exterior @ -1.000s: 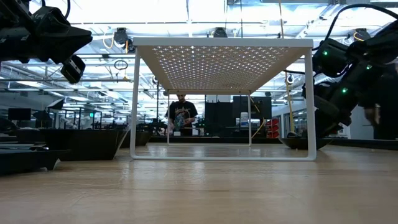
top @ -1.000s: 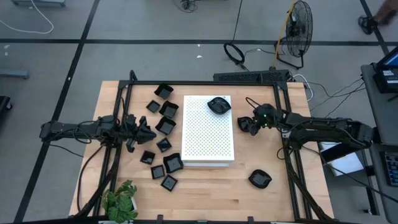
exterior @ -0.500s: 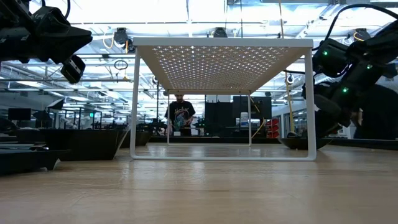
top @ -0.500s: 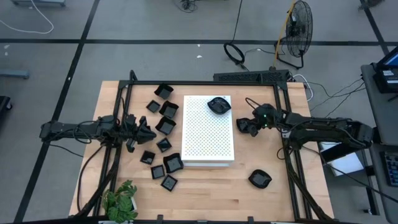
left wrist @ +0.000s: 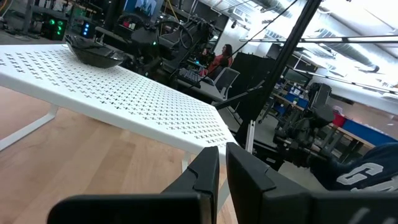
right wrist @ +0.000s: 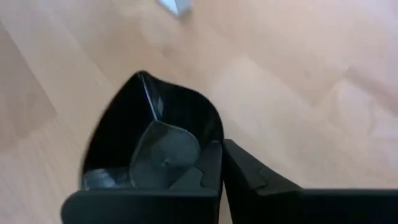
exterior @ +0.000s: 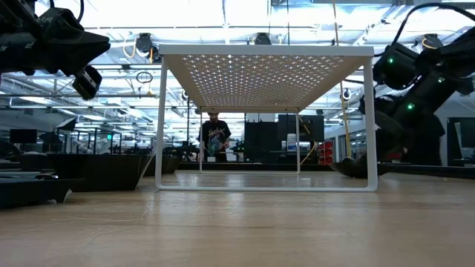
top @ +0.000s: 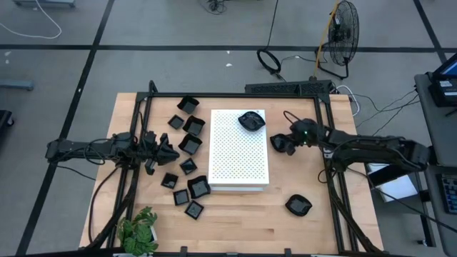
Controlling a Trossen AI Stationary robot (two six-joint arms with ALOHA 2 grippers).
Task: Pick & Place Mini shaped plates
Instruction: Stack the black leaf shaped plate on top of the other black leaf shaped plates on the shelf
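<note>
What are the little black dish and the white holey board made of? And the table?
The little black dish, pinched at its rim by the right end effector, looks like glossy plastic or glazed ceramic: it gleams with light patches. The white board seems painted metal, thin and punched with rows of holes. The table looks like pale wood, with grain and plank lines.

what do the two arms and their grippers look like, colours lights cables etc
Both arms are dark, near-black jointed links with black cables trailing along them. The right arm carries small green lights near its wrist; none show on the left arm. The left gripper and right gripper each have two flat, matte black fingers.
</note>
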